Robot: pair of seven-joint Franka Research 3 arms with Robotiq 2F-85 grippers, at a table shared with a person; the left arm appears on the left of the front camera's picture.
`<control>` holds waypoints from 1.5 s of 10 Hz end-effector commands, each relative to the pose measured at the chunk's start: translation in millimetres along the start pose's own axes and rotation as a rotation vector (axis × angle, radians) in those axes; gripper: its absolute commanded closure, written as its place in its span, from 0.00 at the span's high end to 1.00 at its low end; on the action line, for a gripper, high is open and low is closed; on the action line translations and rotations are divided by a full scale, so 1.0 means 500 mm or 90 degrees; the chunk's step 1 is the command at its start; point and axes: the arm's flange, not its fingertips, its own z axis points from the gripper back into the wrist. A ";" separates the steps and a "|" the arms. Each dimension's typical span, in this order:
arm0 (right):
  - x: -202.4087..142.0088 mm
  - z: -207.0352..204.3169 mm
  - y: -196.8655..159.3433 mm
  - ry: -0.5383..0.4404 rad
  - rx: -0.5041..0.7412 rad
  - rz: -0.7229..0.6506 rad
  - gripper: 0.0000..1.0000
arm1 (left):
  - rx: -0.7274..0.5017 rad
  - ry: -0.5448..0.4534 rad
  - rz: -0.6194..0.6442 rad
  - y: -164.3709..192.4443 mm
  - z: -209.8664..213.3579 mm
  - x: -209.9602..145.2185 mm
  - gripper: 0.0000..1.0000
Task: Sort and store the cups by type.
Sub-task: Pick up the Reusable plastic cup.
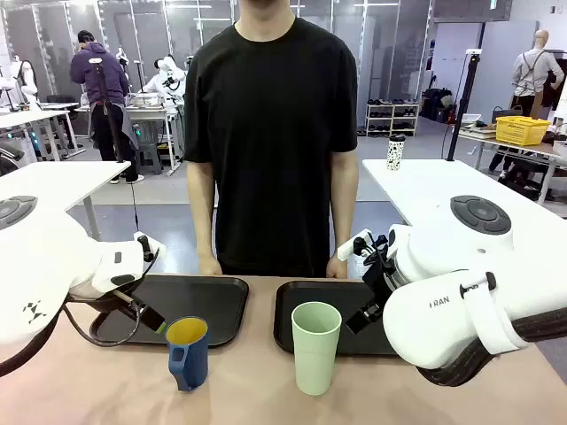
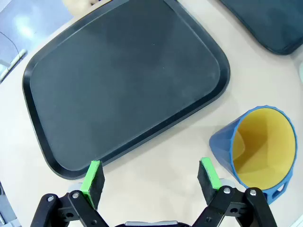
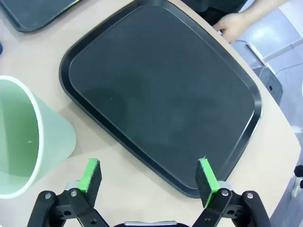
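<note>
In the front view, my left gripper hangs over the near edge of the left black tray, a flat plastic one with rounded corners. Its jaws are apart and hold nothing. The short dark blue mug, handled and yellow inside, stands upright on the tan table just off the tray's near right corner. The tall pale mint-green tumbler, handleless, stands upright farther right of that tray, past the mug. My right gripper hovers just beyond the tumbler, jaws apart and empty. A person stands behind that tray's far right corner.

In the left wrist view, the left black tray lies bare ahead of my fingers. The mug sits off its corner, outside my jaws and just beside one green pad, with its mouth facing up at me.

In the right wrist view, the tumbler stands outside my jaws, beside one pad.

I judge the left arm nearer the mug and the right arm nearer the tumbler. Both cups have their long axis vertical, so each grip calls for a sideways shift first.
</note>
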 end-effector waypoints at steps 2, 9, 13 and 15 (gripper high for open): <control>0.000 0.000 0.000 0.000 0.000 0.000 1.00 | 0.000 0.000 0.000 0.000 0.000 0.000 1.00; 0.000 0.000 0.000 0.000 0.000 0.000 1.00 | 0.000 0.000 0.000 0.000 0.000 0.000 1.00; 0.000 0.000 0.000 0.000 0.000 0.000 1.00 | 0.000 0.000 0.000 0.000 0.000 0.000 1.00; 0.000 0.000 0.000 0.000 0.000 0.000 1.00 | 0.000 0.000 0.000 0.000 0.000 0.000 1.00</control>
